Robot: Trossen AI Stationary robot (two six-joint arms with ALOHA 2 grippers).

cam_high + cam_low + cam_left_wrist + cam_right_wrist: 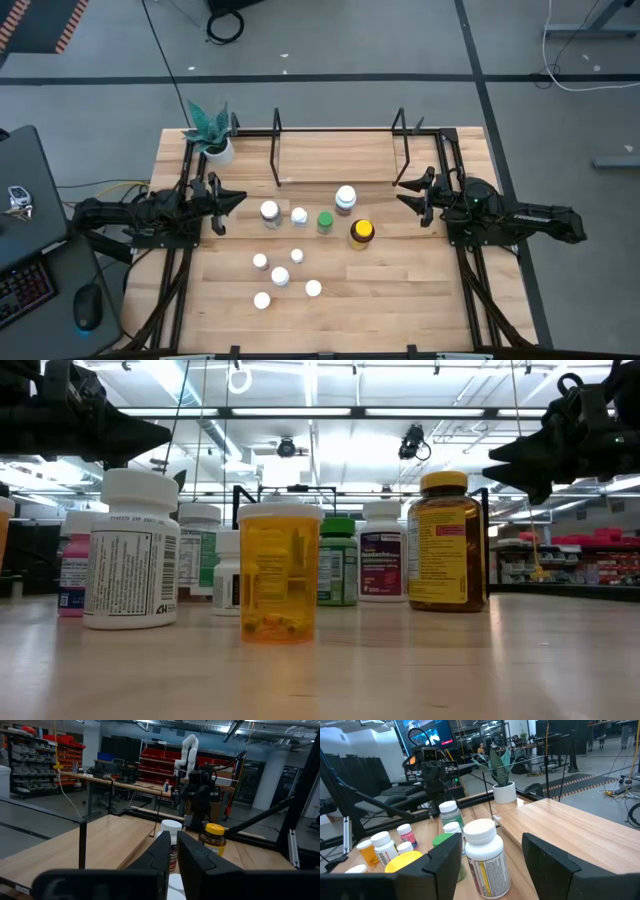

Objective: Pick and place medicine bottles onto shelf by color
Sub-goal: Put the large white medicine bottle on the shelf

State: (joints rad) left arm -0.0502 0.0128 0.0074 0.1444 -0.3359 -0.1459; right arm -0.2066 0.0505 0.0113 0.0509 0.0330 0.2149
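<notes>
Several medicine bottles stand upright on their bases at the table's middle. Among them are an amber one with a yellow cap [361, 233], a green-capped one [324, 222], a large white one [345, 198], an orange one [279, 575] and a pink one [72, 570]. The shelf [340, 158], a light board between black wire uprights, lies at the far edge with nothing on it. My left gripper [236, 199] hovers shut at the left of the bottles. My right gripper [402, 193] hovers open at their right, with nothing between its fingers.
A potted plant in a white pot [215, 148] stands at the shelf's far left corner. Black frame rails [470, 290] run along both table sides. Bare wood lies to the right of the bottles and along the near edge.
</notes>
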